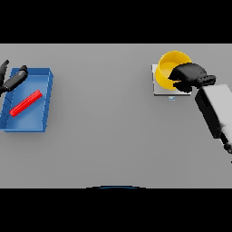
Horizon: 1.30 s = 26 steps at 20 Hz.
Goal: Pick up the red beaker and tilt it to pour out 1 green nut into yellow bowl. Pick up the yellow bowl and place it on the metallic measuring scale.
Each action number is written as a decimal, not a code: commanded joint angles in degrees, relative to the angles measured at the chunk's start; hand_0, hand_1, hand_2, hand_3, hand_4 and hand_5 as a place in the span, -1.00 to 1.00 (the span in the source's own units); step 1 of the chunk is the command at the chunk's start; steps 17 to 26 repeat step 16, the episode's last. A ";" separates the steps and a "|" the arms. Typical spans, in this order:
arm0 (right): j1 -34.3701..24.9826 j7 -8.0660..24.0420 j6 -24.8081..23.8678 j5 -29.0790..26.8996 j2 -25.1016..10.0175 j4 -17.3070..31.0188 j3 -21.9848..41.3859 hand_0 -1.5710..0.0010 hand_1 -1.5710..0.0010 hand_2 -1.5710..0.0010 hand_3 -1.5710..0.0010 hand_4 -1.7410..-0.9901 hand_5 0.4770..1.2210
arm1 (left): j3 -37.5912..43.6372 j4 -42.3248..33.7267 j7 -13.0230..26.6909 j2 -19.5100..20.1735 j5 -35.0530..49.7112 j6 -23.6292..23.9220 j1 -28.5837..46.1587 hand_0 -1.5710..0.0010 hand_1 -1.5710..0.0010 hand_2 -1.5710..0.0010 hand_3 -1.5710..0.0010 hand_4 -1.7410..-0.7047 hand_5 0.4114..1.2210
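Head view of the grey worktop (108, 127). At upper right, the yellow bowl (168, 68) stands on the metallic measuring scale (158, 90), a pale square plate of which only the left edge and the front strip show beneath the bowl. The right hand (190, 74) — dark, on a white and grey arm entering from the right side — lies against the bowl's right flank, its fingers curled round the rim and wall, so that the bowl is held. The bowl appears tipped, its opening turned toward the upper right (whether its base sits flat on the scale cannot be told). No contents can be made out inside it.

At far left lies a blue tray (43, 102), set slightly askew. Inside it rests the red beaker (26, 103), lying on its side along a diagonal from lower left to upper right. The left hand (13, 80) shows at the tray's upper left corner — its dark fingers are straight and spread, holding nothing, and well apart from the beaker.
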 commanded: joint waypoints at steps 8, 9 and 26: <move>-0.90 -1.24 1.53 0.27 -0.25 2.30 -0.01 0.70 0.52 0.34 0.33 -0.36 0.08 | 0.02 1.02 -1.30 -0.60 -0.10 -0.27 0.37 1.00 1.00 1.00 1.00 0.96 -0.27; -0.96 -1.94 1.67 0.58 -0.47 1.93 0.45 0.76 0.61 0.43 0.38 -0.32 0.03 | -0.20 1.82 -0.61 -1.15 -0.52 0.05 -0.33 1.00 1.00 1.00 1.00 0.96 -0.27; -0.36 0.54 3.49 0.46 -0.49 1.79 0.43 0.95 0.92 0.87 0.65 -0.12 -0.24 | 0.32 0.86 -1.28 -0.49 0.13 -0.26 0.02 1.00 1.00 1.00 1.00 0.97 -0.30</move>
